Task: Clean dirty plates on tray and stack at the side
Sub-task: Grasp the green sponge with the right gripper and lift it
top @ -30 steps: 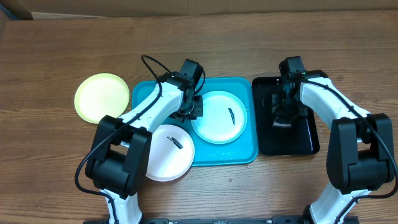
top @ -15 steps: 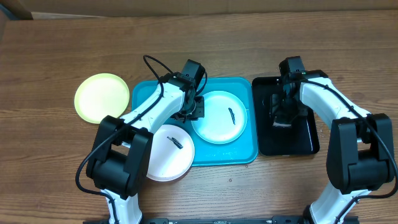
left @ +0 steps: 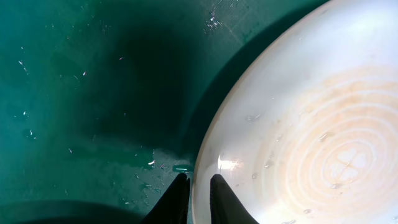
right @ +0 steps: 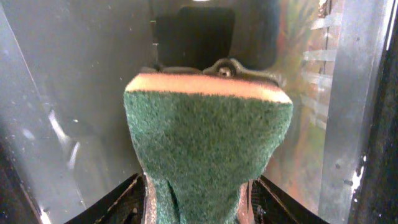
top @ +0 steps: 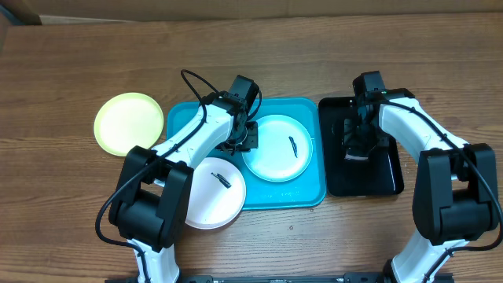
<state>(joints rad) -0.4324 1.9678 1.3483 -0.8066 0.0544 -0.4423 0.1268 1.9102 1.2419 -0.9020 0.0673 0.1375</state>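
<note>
Pale blue plate [top: 271, 157], small dark smear [top: 292, 146]

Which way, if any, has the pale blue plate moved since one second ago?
No. In the overhead view the pale blue plate sits as before against the tray rim, left gripper shut on its edge.

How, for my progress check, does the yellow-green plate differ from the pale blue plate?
The yellow-green plate lies on the table, left of the turquoise tray; the pale blue plate sits in it. The pale blue plate bears a dark smear; the yellow-green plate shows none. Both are round and flat.
</note>
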